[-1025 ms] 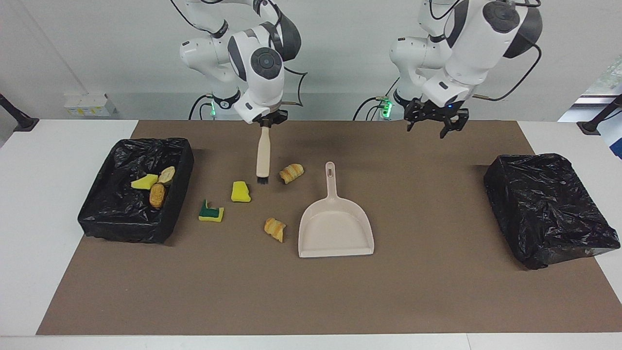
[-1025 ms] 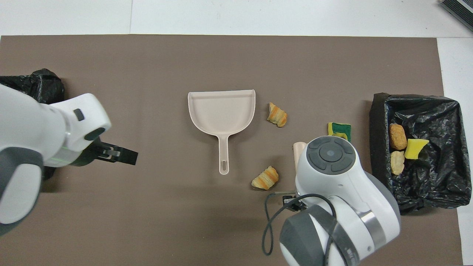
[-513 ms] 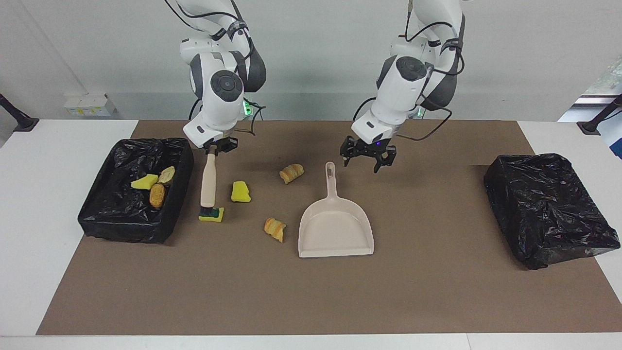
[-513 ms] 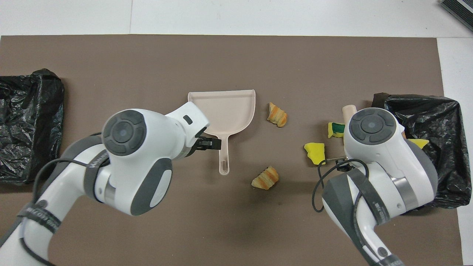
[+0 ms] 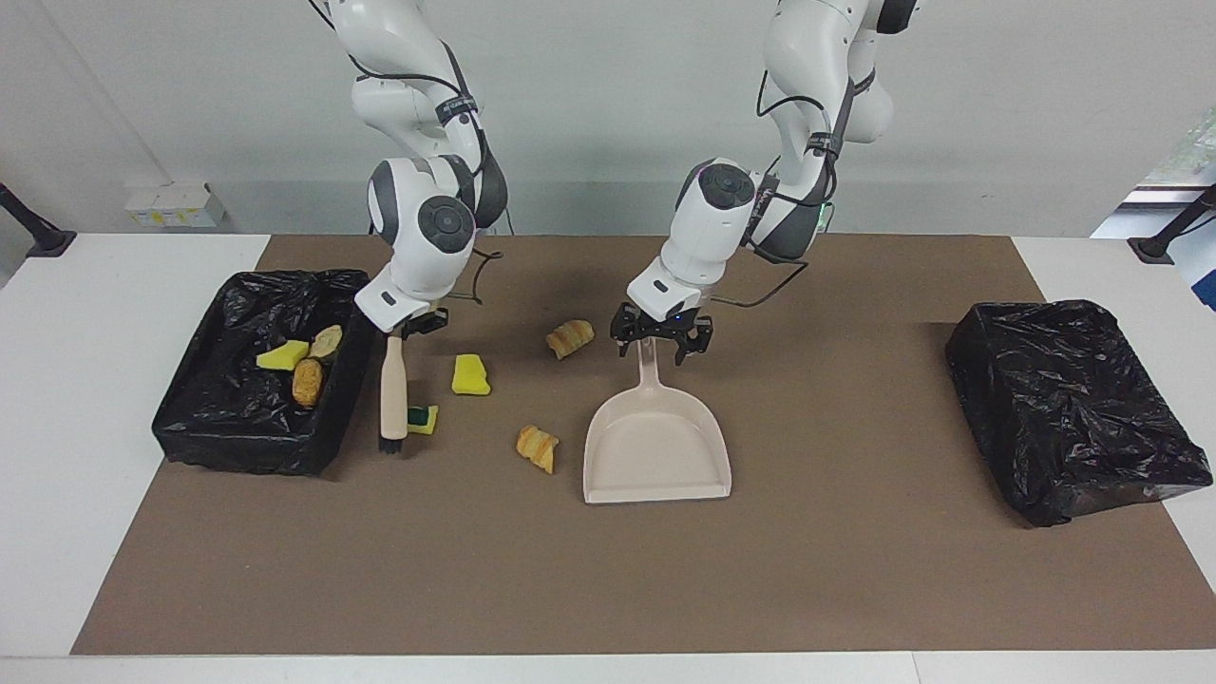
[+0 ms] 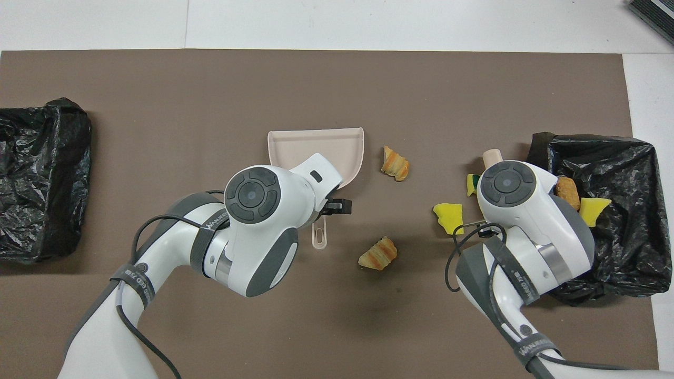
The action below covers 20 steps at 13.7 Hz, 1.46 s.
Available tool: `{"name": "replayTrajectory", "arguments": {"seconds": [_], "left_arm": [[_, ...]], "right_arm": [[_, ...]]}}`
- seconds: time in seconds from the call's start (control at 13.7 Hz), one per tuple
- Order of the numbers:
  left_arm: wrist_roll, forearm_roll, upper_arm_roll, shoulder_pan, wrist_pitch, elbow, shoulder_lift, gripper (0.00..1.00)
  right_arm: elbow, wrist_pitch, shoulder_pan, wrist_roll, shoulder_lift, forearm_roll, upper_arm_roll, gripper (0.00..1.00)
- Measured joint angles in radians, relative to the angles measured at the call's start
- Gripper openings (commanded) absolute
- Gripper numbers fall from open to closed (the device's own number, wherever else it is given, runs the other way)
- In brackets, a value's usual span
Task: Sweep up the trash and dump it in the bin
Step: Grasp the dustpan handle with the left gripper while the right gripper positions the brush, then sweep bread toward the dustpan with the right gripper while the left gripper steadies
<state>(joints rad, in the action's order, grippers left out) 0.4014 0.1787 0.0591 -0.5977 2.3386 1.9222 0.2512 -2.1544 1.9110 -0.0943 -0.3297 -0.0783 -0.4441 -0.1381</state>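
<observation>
Two sets of jaws are at work. The right gripper is clamped on the top of the brush handle, so the brush hangs upright with its black bristles down at the green-backed sponge scrap, just beside the open bin. The left gripper has its jaws spread wide, hovering well above the upper end of the dustpan handle, not yet around it.

Four scraps of trash lie on the brown mat between bin and dustpan: that green-backed one, a yellow sponge bit, a striped bread-like piece nearer the robots and another bread-like piece close to the pan's side. Three more scraps already sit in the bin. A second bin, wrapped in black plastic, stands at the left arm's end of the bench.

The scraps look light and soft, likely to tumble or skid ahead of the bristles, so they are better pushed than pinched. The stiff pan is best taken by its handle.
</observation>
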Motion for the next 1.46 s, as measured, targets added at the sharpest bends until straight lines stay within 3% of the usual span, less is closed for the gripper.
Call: {"name": "replayTrajectory", "arguments": {"seconds": [0.22,0.29,0.44,0.59,0.66,0.73,1.03,1.25,1.46], "left_arm": [[-0.047,0.000,0.000,-0.001,0.002,0.000,0.026,1.00],[-0.052,0.000,0.000,-0.001,0.005,0.000,0.034,0.90],[-0.059,0.000,-0.001,-0.001,0.007,0.000,0.044,0.58],[-0.061,0.000,-0.001,-0.001,0.007,-0.002,0.046,0.32],[-0.061,0.000,-0.001,-0.001,0.007,-0.003,0.046,0.12],[-0.062,0.000,-0.001,-0.001,0.007,-0.004,0.047,0.00],[-0.067,0.000,-0.004,0.000,0.001,-0.005,0.048,0.00],[-0.067,0.000,-0.018,0.002,-0.037,-0.016,0.045,0.00],[-0.168,-0.002,-0.045,0.064,-0.203,-0.066,0.007,0.00]], "right_arm": [[0.004,0.001,-0.032,0.040,-0.003,0.151,-0.008,0.00],[0.020,-0.017,-0.053,0.044,-0.003,0.181,-0.010,0.00],[0.081,-0.086,-0.085,0.075,-0.003,0.251,-0.012,0.00],[0.153,-0.158,-0.082,0.152,0.004,0.313,-0.009,0.00],[0.181,-0.191,-0.070,0.182,0.009,0.320,-0.004,0.00],[0.201,-0.221,-0.048,0.212,0.015,0.321,-0.001,0.00],[0.191,-0.270,0.003,0.257,0.043,0.321,0.011,0.00],[0.091,-0.177,0.024,0.294,0.071,0.321,0.012,0.00],[0.011,-0.071,0.020,0.278,0.076,0.322,0.008,0.00]]}}
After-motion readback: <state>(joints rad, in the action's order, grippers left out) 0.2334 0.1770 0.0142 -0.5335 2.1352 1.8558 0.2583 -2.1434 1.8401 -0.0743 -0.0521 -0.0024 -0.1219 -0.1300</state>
